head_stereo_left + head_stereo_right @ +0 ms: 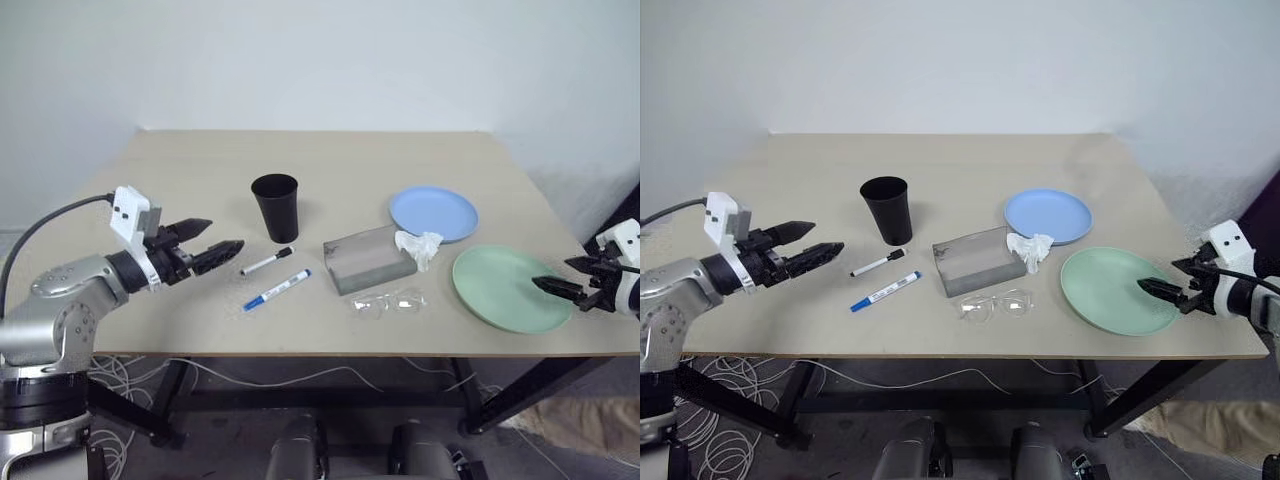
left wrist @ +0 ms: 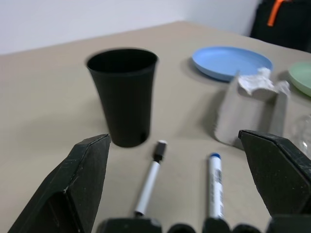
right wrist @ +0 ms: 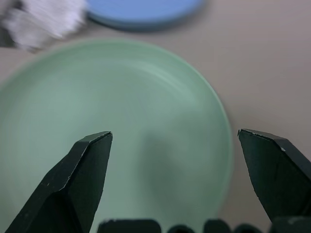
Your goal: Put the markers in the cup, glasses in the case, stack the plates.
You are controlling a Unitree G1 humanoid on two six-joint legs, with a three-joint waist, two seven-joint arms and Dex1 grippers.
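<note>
A beige table (image 1: 200, 170) stood against a white wall (image 1: 320, 60); at nine and three o'clock, left gripper (image 1: 212, 243) and right gripper (image 1: 1162, 287) were spread, empty.

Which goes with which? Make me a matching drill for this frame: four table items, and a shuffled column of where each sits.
Things:
1. tall black plastic cup
2. round light blue plate
3. clear-framed glasses
4. crumpled white tissue

Places:
A. near table edge, in front of the grey rectangular case
B. at the case's right end, toward the round mint green plate
C. upright, behind the two white markers
D. behind the mint green plate

Pairs: 1-C, 2-D, 3-A, 4-B
</note>
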